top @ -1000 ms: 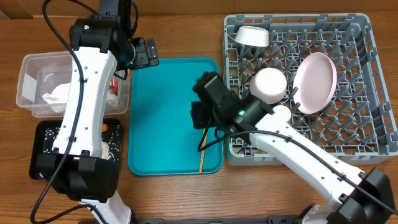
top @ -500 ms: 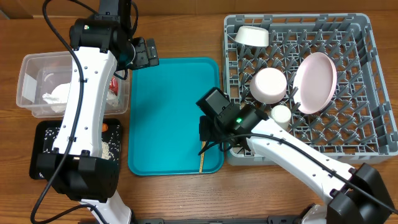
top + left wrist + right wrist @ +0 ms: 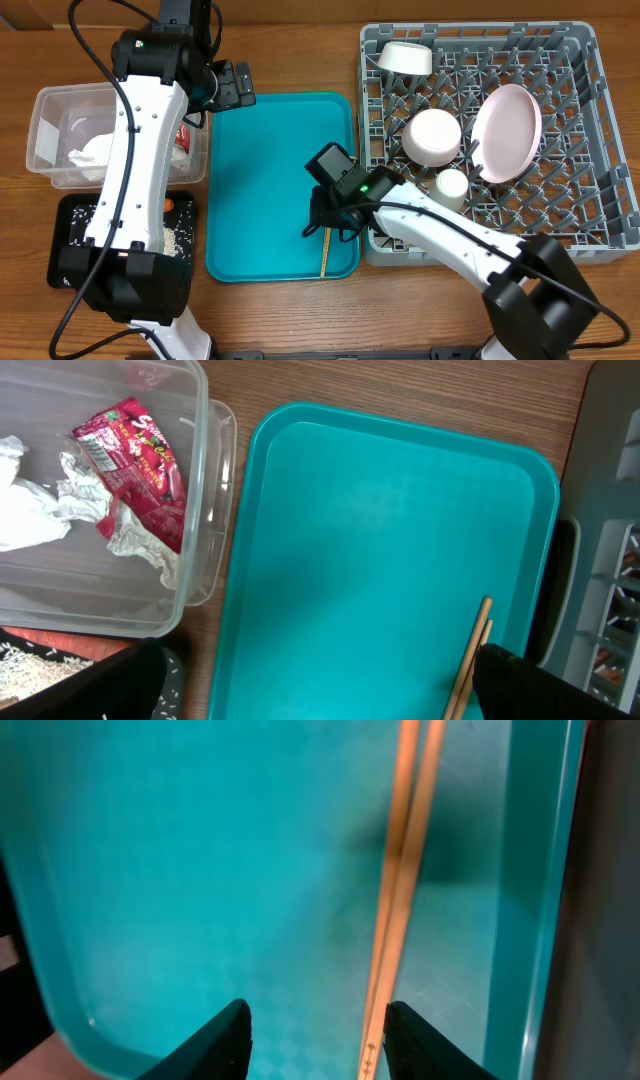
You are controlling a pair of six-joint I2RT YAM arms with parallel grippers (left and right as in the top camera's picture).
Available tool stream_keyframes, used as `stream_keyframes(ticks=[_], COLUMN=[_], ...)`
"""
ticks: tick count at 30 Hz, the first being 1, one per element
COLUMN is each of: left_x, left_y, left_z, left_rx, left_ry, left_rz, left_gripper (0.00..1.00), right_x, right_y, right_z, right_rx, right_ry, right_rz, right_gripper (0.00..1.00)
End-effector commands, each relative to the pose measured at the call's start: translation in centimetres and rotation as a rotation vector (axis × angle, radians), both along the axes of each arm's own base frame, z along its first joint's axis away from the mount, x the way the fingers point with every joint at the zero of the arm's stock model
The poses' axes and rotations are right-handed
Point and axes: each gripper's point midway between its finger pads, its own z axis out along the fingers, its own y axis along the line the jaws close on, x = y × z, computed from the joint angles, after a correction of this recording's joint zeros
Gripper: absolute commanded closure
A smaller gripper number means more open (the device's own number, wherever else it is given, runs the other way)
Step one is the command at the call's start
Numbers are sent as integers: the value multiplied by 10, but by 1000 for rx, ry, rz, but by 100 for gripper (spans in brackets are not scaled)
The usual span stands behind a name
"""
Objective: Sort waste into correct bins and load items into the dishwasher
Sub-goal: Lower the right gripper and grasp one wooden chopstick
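The wooden chopsticks [image 3: 325,256] lie on the teal tray [image 3: 265,170] near its front right corner. My right gripper [image 3: 324,216] hovers open just above them. In the right wrist view the chopsticks [image 3: 403,890] run beside the right finger of the open jaws [image 3: 315,1042]. My left gripper [image 3: 236,86] is open and empty at the tray's back left corner. Its wrist view [image 3: 320,695] shows the red-and-silver wrapper [image 3: 132,460] and white tissue [image 3: 30,510] inside the clear tub [image 3: 203,510]. The grey dish rack [image 3: 600,130] holds the plate [image 3: 507,133], two bowls [image 3: 405,57] [image 3: 432,137] and the cup [image 3: 452,185].
The clear tub [image 3: 45,110] stands at the left. In front of it the black tray [image 3: 70,235] holds rice grains [image 3: 176,240] and an orange carrot piece [image 3: 168,205]. My left arm crosses over both bins. The rack's wall borders the teal tray on the right.
My right gripper has moved forward and slightly left over the teal tray, to above the chopsticks. The cup in the rack is now uncovered. The left arm has not moved.
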Motion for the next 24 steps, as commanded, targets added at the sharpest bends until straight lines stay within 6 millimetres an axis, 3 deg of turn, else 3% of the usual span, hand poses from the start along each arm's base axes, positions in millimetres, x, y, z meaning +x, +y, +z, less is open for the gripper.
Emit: stream_keyframes(ticks=[1, 13, 17, 24], left_x=[0, 0, 0, 0], left_y=[1, 1, 1, 1], left_z=[-3, -3, -3, -3], left_rx=[-8, -8, -8, -8], left_ry=[7, 6, 6, 6], left_rz=[6, 6, 6, 6], left_gripper=[0, 0, 0, 0], right_x=[-2, -19, -19, -13], right_y=[-1, -6, -6, 9], right_z=[-7, -11, -11, -5], right_rx=[1, -19, -18, 54], right_ry=[34, 122, 122, 105], right_rz=[-62, -104, -104, -89], right_gripper=[48, 45, 38, 38])
